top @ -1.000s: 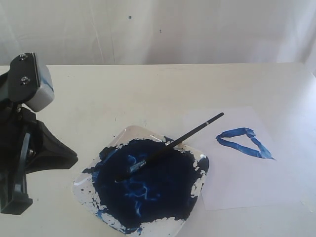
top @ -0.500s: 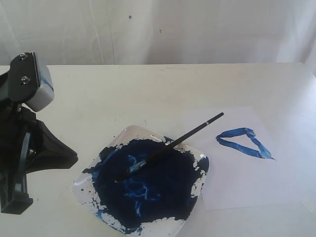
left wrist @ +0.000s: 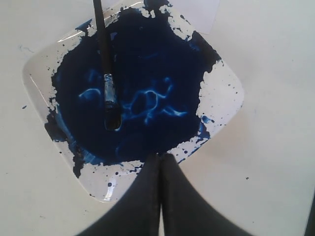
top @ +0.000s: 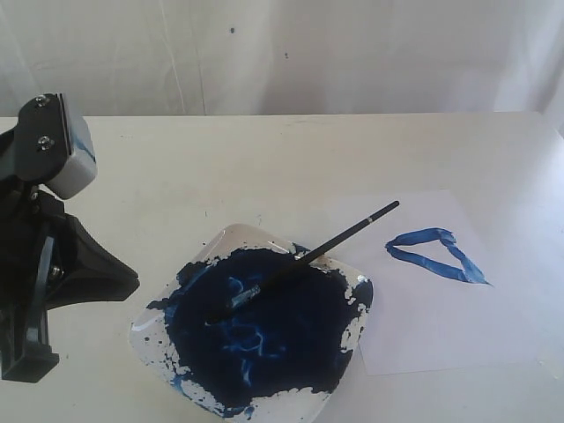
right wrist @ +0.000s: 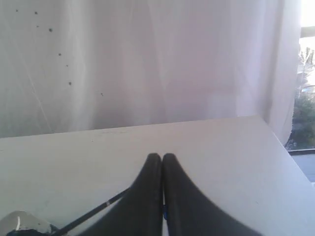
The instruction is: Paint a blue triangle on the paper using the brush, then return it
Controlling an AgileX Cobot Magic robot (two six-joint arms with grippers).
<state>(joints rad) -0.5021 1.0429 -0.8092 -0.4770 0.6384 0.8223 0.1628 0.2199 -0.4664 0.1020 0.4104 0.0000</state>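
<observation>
The brush [top: 304, 257] rests in the tray [top: 355, 328] (bristles submerged).

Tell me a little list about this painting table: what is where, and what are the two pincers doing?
brush: lying loose, bristles in the paint, handle sticking out past the tray
blue triangle: painted on the paper
tray: mostly covered in dark blue paint
left pincer: shut, empty, near the tray
right pincer: shut, not on the brush

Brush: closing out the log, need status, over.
Left gripper and right gripper shut, empty. Brush lying in paint tray, handle over rim. Blue triangle on paper. Nothing blocking.
</observation>
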